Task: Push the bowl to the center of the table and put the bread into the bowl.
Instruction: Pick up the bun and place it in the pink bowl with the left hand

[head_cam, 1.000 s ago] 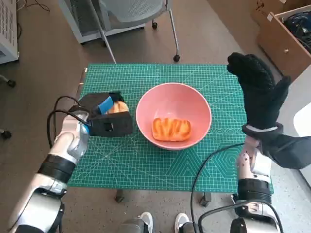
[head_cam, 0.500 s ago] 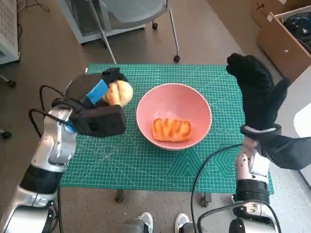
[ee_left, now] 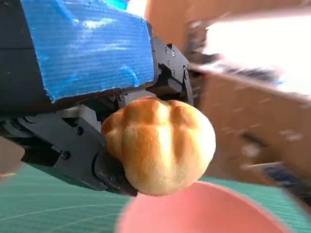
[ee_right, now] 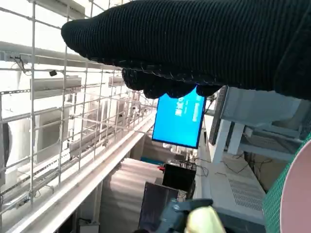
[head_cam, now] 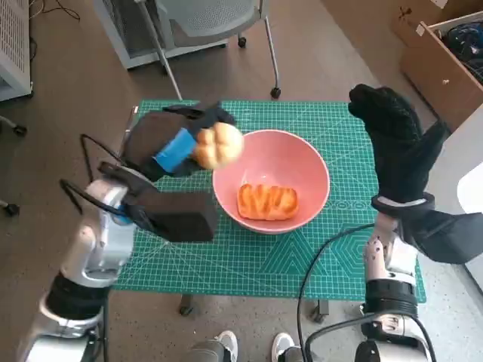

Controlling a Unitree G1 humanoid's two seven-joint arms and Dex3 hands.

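A pink bowl sits near the middle of the green mat with a glazed orange-brown bread lying inside it. My left hand holds a round golden bun in the air at the bowl's left rim. In the left wrist view the bun sits between the black fingers, just above the pink bowl's rim. My right hand is raised upright over the mat's right edge, fingers extended and holding nothing. The glove shows in the right wrist view.
An office chair stands beyond the table's far edge. A wooden crate sits at the upper right. Cables run along both forearms. A person's shoes show below the table's near edge.
My left hand has lifted the bun off the mat and carried it up and to the right, to the bowl's left rim. The right hand has stayed raised.
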